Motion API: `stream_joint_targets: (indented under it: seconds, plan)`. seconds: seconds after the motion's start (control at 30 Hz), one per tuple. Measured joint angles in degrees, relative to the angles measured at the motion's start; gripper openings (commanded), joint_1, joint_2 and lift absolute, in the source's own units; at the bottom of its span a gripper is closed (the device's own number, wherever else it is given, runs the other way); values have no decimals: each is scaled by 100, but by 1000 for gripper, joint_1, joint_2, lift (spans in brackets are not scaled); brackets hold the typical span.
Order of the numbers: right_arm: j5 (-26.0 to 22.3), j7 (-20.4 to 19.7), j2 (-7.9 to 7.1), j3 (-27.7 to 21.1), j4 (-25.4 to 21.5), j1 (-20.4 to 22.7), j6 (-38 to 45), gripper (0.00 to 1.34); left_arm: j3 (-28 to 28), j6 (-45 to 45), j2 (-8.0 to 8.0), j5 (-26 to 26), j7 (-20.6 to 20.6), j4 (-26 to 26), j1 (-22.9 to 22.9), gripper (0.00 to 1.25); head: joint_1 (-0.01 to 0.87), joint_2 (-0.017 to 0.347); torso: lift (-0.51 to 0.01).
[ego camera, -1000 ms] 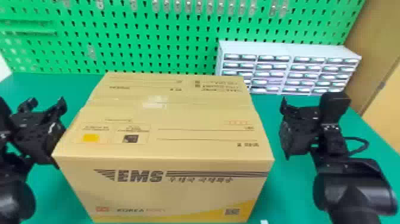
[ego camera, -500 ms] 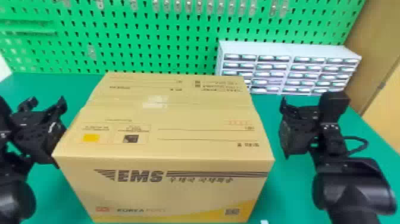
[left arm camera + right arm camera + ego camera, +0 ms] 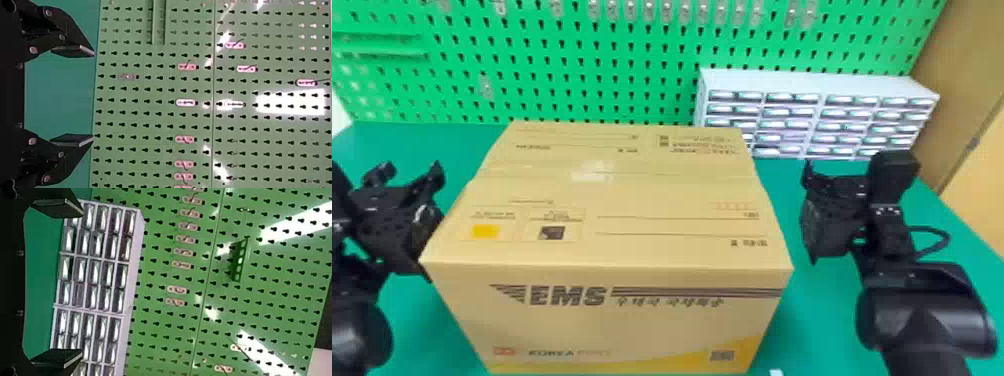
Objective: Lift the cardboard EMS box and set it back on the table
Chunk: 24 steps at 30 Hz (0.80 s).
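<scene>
Green pegboard [image 3: 572, 65] and drawer cabinet [image 3: 817, 117] behind cardboard box [image 3: 607, 250]; left gripper [image 3: 432, 221], right gripper [image 3: 809, 212] both spread.

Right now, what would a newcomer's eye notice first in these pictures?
The cardboard EMS box comes first, large between the left arm and the right arm. Next come the bright green pegboard behind it and the pale drawer cabinet at the back right.

spread black fingers [image 3: 58, 205], pale drawer cabinet [image 3: 138, 235], green pegboard [image 3: 164, 331], probably hooks [image 3: 186, 239]
</scene>
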Motion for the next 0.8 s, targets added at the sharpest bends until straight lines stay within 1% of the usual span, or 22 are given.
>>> stream_joint_targets:
  seconds: [0.8]
  plan:
    - [0,0,6,-7,0,16,0,1276,-7,0,0,-2,0,0,-6,764,678,-15,-93]
